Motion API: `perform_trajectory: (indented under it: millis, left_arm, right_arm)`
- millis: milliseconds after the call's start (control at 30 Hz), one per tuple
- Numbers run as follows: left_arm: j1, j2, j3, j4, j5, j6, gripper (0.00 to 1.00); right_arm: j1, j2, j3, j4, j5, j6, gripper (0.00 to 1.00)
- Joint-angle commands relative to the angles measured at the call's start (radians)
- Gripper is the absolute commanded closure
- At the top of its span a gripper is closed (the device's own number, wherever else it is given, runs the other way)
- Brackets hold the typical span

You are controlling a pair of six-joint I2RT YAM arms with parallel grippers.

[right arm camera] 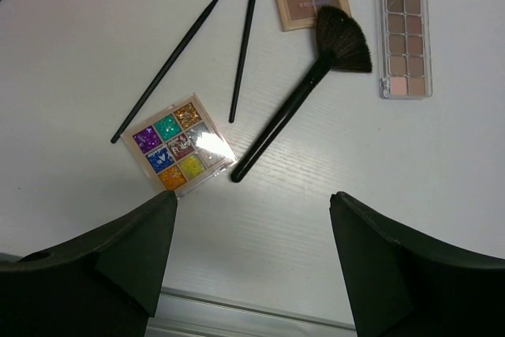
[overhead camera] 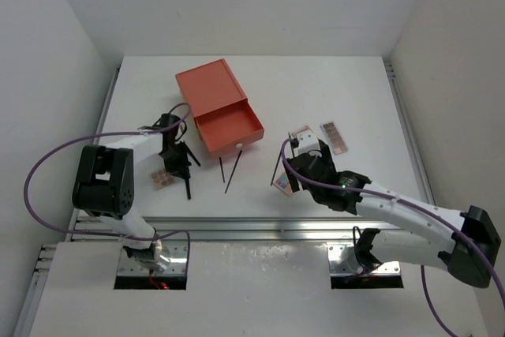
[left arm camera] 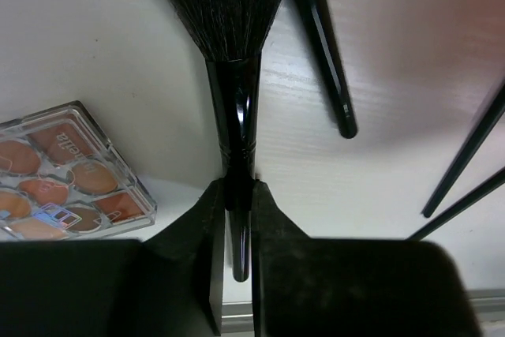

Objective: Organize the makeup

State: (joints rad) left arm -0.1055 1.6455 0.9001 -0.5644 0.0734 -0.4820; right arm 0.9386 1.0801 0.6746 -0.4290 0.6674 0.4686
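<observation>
Near open orange drawer [overhead camera: 229,126], thin brushes [overhead camera: 233,172]

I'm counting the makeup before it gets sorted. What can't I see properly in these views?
- Top view: the right arm covers part of the glitter palette and the fan brush beside it.
- Left wrist view: the top edge cuts off the bristles of the brush clamped in the left pincer.
- Left wrist view: the left edge cuts off the peach palette.
</observation>
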Motion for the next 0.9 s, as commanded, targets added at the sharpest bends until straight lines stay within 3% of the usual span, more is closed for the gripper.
perform_trajectory:
  millis: [0, 67, 267, 400, 500, 700, 767, 867]
  left_arm:
    - [0.021, 0.025, -0.017, 0.046, -0.029, 0.0, 0.93]
    - [0.021, 0.005, -0.017, 0.035, -0.029, -0.009, 1.0]
    - [0.041, -0.032, 0.071, -0.063, -0.011, -0.018, 1.0]
    - [0.064, -0.078, 0.173, -0.176, -0.001, -0.007, 1.0]
    - [0.075, -0.147, 0.235, -0.235, -0.001, 0.031, 1.0]
    - [0.086, -0.251, 0.348, -0.27, -0.089, 0.288, 1.0]
    - [0.034, -0.274, 0.426, -0.205, -0.101, 0.472, 1.0]
    - [-0.012, -0.258, 0.535, -0.154, -0.126, 0.627, 1.0]
  right_arm:
    - [0.008, -0.029, -0.009, -0.016, 0.046, 0.022, 0.22]
    - [0.008, -0.032, -0.009, -0.025, 0.05, 0.024, 0.22]
    - [0.008, -0.026, -0.015, 0.021, 0.054, -0.056, 0.22]
    - [-0.011, -0.002, -0.009, 0.093, 0.04, -0.136, 0.13]
    - [-0.102, 0.037, 0.02, 0.114, -0.02, -0.139, 0.12]
    - [-0.368, 0.155, 0.08, 0.119, -0.284, 0.027, 0.19]
    - [-0.458, 0.208, 0.095, 0.13, -0.375, 0.073, 0.27]
    - [-0.501, 0.269, 0.106, 0.163, -0.425, 0.071, 0.28]
